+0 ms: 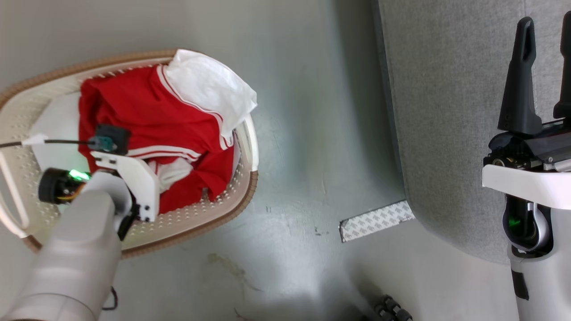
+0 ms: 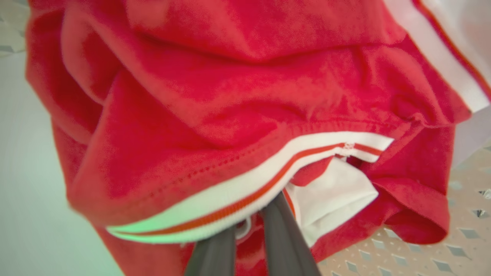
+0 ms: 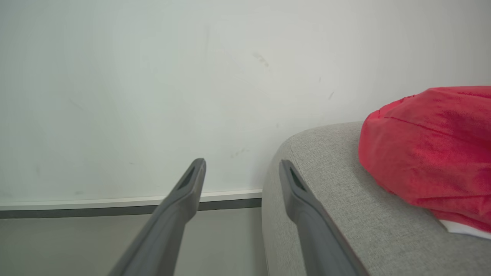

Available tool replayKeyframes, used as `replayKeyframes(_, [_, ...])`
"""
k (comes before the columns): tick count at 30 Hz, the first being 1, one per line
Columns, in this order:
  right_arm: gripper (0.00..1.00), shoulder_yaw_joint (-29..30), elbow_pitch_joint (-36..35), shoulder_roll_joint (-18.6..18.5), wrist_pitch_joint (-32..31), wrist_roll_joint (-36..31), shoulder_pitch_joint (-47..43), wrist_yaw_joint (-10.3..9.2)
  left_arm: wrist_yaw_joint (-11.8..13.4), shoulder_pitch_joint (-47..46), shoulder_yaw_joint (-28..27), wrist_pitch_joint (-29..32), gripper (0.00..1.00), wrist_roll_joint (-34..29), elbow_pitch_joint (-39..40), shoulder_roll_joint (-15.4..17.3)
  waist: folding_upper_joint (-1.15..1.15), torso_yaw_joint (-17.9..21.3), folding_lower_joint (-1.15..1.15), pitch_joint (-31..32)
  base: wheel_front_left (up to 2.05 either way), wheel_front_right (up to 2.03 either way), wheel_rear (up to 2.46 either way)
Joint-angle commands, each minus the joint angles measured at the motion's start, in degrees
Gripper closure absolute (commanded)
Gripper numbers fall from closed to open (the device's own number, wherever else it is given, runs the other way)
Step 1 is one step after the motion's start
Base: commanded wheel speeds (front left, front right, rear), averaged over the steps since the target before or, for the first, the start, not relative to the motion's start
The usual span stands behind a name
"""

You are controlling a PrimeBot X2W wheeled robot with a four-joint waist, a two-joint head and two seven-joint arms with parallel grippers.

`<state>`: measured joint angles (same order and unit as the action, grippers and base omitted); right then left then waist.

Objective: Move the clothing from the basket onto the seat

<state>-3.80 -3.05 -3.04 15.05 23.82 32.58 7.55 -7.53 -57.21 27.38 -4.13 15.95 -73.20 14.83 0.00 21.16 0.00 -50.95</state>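
**Left claw deep in the red heap, right claw idle over the seat**

Closest to me, the pale grey left forearm (image 1: 76,263) slants down into the small oval cream-white plastic basket (image 1: 192,216) with its perforated walls and brown rim. The left claw (image 2: 253,226) has its two dark fingers close together, reaching under a white-and-red striped hem (image 2: 245,191) with cloth bunched between them. The tips are buried, so I judge this a pinch on the fabric rather than see it outright. Going in at the hem makes sense: a stitched edge gives a thicker fold to hold than loose cloth.

The soft red sports clothing (image 1: 151,111) lies heaped inside the basket, one white panel (image 1: 209,84) drooping over the far rim and a flat white sheet (image 1: 51,127) showing beside it. The lift looks not yet begun.

The basket stands on the grey-green floor (image 1: 312,133), near the seat but apart from it, which keeps the carry short.

Further off, the right claw (image 3: 242,170) hangs with its fingers wide apart and nothing between them, over the rounded edge of the large light-grey upholstered seat (image 3: 337,222). I'd guess it is parked clear of the left arm's path. Beyond it a red garment (image 3: 429,153) lies on the cushion, so part of the job looks done. Behind everything is a plain white wall (image 3: 153,76).
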Motion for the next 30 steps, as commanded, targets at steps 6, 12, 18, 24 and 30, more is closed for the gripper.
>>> replayKeyframes(6, [0.00, 0.50, 0.72, 0.22, 0.16, -1.57, -0.02, -0.13, 0.11, 2.62, 1.58, -2.23, 1.00, 2.95, 0.29, -1.33, 0.00, -1.49, 0.00, 4.32, 0.00, 0.00, 0.00])
replayKeyframes(12, [0.00, 1.35, 1.39, -0.26, 0.16, -3.13, -1.66, -0.13, 0.11, 5.98, 3.62, -5.91, 1.00, 6.12, 1.24, -3.58, 0.00, -3.61, 0.00, 10.84, 0.00, 0.00, 0.00])
replayKeyframes(18, [0.00, 1.90, 2.06, -1.55, 0.16, -3.61, -2.87, -0.13, 0.11, 7.84, 5.79, -8.41, 1.00, 8.29, 2.75, -4.60, 0.00, -5.54, 0.00, 15.25, 0.00, 0.00, 0.00])
replayKeyframes(24, [0.00, 2.94, 2.88, -2.71, 0.16, -3.75, -4.95, -0.13, 0.10, 10.24, 7.53, -10.61, 1.00, 10.21, 4.95, -5.07, 0.00, -7.92, 0.00, 20.99, 0.00, 0.00, 0.00])
replayKeyframes(30, [0.00, 3.77, 4.26, -4.27, 0.16, -3.81, -7.31, -0.13, 0.10, 13.26, 8.45, -11.07, 1.00, 11.32, 9.46, -5.19, 0.00, -10.01, 0.00, 27.74, 0.00, 0.00, 0.00])
